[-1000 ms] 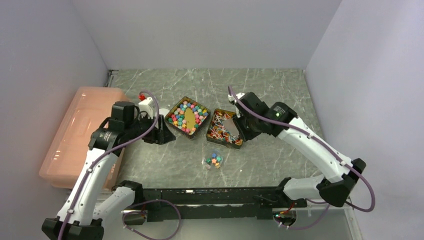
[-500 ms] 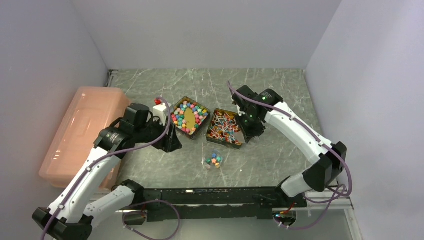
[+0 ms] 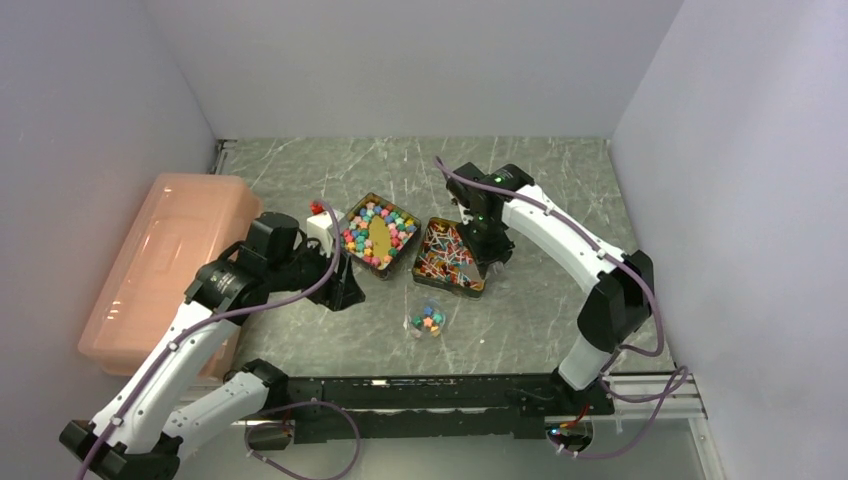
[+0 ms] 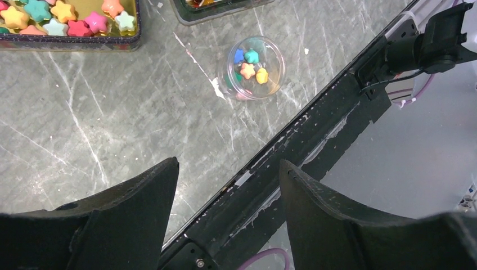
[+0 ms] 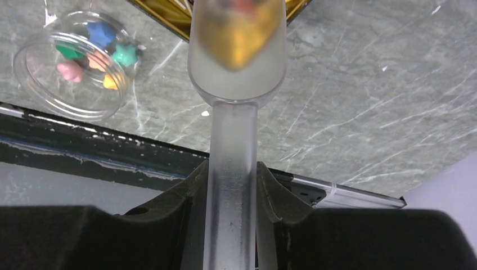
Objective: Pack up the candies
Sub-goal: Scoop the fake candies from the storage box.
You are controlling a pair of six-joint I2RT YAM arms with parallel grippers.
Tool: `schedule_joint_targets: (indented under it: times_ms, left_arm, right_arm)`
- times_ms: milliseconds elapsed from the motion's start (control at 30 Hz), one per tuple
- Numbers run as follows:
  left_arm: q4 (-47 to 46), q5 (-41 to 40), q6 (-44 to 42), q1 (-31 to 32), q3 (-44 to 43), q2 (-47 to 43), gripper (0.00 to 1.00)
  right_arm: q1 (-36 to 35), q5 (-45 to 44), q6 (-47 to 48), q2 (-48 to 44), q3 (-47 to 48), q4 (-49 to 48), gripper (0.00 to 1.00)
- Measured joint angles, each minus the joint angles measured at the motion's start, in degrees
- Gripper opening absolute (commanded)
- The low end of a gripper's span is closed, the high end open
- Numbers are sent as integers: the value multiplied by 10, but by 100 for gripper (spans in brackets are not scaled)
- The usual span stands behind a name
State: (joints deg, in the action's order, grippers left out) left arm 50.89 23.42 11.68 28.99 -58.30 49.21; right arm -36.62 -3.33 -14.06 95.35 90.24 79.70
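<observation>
right gripper (image 5: 232,180) clamped on scoop (image 5: 236,56), left gripper (image 4: 228,166) open and empty
scoop handle pinched between the right fingers, bowl over a corner of the tin (image 3: 448,284) holding wrapped candies (image 3: 445,255). left gripper hangs above bare table (image 4: 112,129) by the front rail (image 4: 315,146). star candies (image 3: 362,225) fill the other tin (image 3: 358,251); a few more in the clear jar (image 4: 256,67), just beside both tins

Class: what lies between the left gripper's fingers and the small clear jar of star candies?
Nothing: only bare grey table separates the left gripper from the jar, as the left wrist view shows.
</observation>
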Motion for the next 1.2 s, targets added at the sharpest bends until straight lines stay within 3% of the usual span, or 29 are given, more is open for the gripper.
schedule_joint_targets:
  times_ms: [900,1200]
  left_arm:
    - [0,-9,0,2,2,5,72]
    - [0,-19,0,2,2,17,72]
  right_arm:
    - [12,9,46,96,30,-83,0]
    - [13,8,49,97,-23,-154,0]
